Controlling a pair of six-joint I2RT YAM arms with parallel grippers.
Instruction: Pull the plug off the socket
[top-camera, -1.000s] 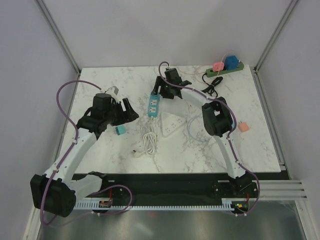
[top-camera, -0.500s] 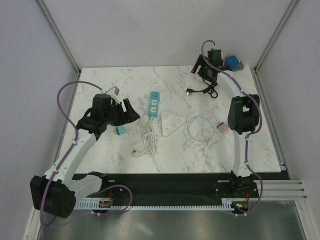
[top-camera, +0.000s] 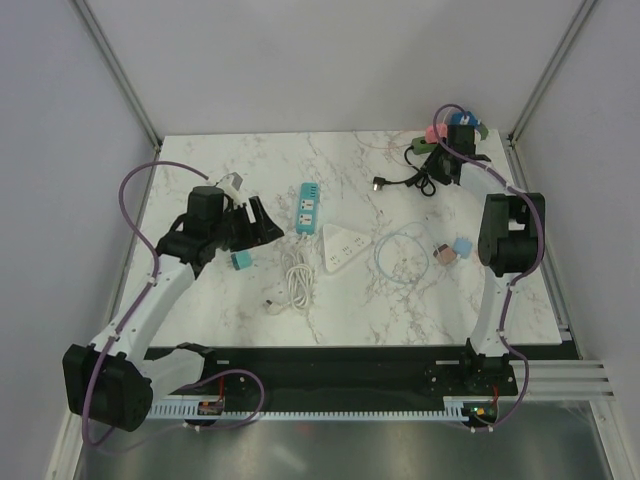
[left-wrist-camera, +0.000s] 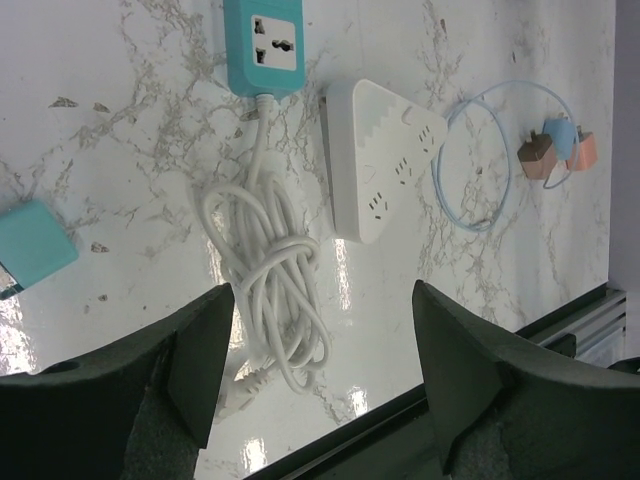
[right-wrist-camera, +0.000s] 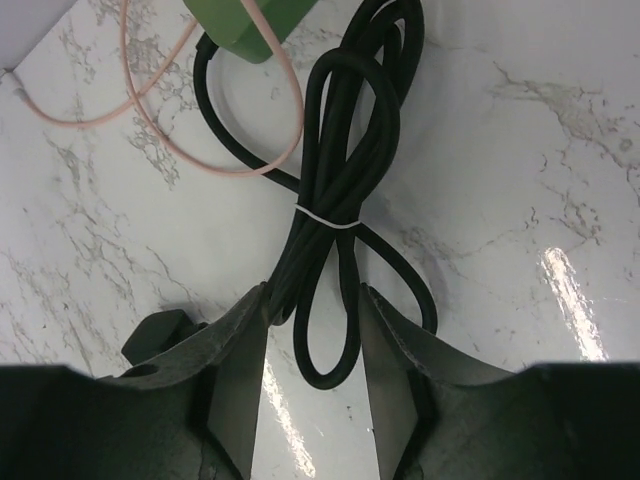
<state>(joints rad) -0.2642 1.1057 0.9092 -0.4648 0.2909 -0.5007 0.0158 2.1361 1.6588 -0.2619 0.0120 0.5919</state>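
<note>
A green power strip (top-camera: 480, 131) lies at the back right corner with a pink plug (top-camera: 436, 132) and a blue plug (top-camera: 463, 124) in it. Its end shows in the right wrist view (right-wrist-camera: 250, 22), with a thin pink cable (right-wrist-camera: 150, 140). My right gripper (top-camera: 432, 160) is open just in front of the strip. A bundled black cable (right-wrist-camera: 345, 170) lies between its fingers (right-wrist-camera: 235, 370). The black plug (right-wrist-camera: 160, 335) lies beside the left finger. My left gripper (top-camera: 262, 222) is open and empty above the left of the table.
A teal power strip (top-camera: 308, 208), a white triangular strip (top-camera: 340, 245) and a coiled white cable (top-camera: 295, 275) lie mid-table. A teal adapter (top-camera: 240, 261) is under the left arm. A light blue cable (top-camera: 400, 255) and small adapters (top-camera: 445, 254) lie at the right.
My right arm has swung from the teal strip at mid-table to the back right corner by the green strip. The left arm has barely moved.
</note>
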